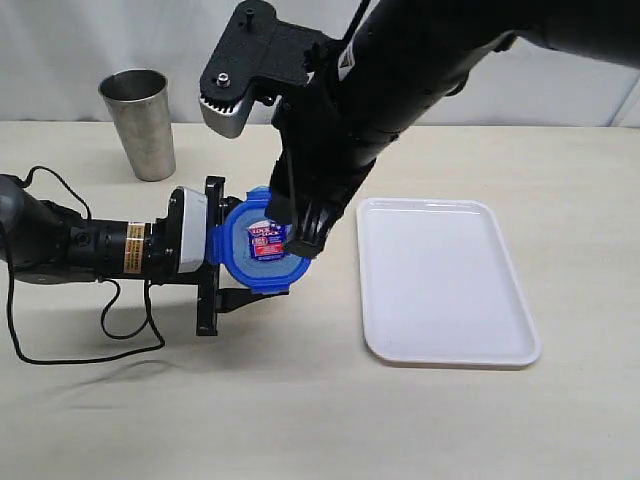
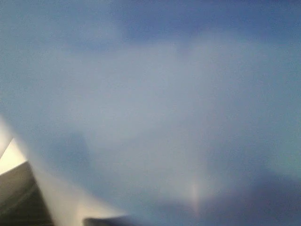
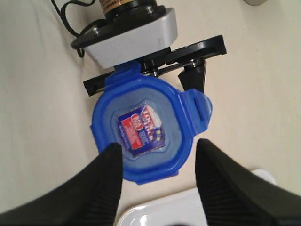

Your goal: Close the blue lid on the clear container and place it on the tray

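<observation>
One blue lid (image 1: 262, 245), one tray (image 1: 445, 330), two grippers.
Left gripper (image 1: 246, 250) clasps the clear container (image 2: 150, 141); right gripper (image 3: 157, 150) hangs half open, empty.

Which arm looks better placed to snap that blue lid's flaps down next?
Right. The right gripper hangs open directly over the blue lid, fingers either side. The left gripper is occupied, gripping the clear container from the side beneath the lid, probably steadying it.
</observation>
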You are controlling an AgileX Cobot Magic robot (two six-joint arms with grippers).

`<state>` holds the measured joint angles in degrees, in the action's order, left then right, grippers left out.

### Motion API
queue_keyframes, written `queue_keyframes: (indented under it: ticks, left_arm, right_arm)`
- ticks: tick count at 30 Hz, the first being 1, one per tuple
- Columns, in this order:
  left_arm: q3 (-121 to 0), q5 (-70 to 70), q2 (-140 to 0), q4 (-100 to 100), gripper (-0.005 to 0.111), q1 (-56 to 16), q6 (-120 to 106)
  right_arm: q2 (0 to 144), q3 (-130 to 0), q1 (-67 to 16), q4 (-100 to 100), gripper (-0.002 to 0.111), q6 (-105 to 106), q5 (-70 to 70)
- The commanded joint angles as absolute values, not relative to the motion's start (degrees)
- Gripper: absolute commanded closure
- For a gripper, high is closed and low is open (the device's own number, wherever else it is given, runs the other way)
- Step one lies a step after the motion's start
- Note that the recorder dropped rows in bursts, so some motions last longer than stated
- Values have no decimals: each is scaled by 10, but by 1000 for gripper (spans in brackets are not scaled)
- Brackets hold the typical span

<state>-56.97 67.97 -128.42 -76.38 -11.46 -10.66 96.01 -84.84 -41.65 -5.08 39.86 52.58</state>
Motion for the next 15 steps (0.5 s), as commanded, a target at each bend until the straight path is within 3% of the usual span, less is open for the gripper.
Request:
queue_keyframes:
  ticks: [1, 8, 15]
  left_arm:
    - [-568, 700, -1280, -773, 107, -118, -107]
    - [-568, 700, -1280, -773, 107, -118, -107]
    - [-568, 700, -1280, -769, 107, -118, -107]
  right_arm:
    - [1024, -919, -412, -55, 62, 400, 579]
    - [1117, -1039, -412, -54, 62, 393, 669]
    - [1149, -1054, -412, -47, 62, 398, 700]
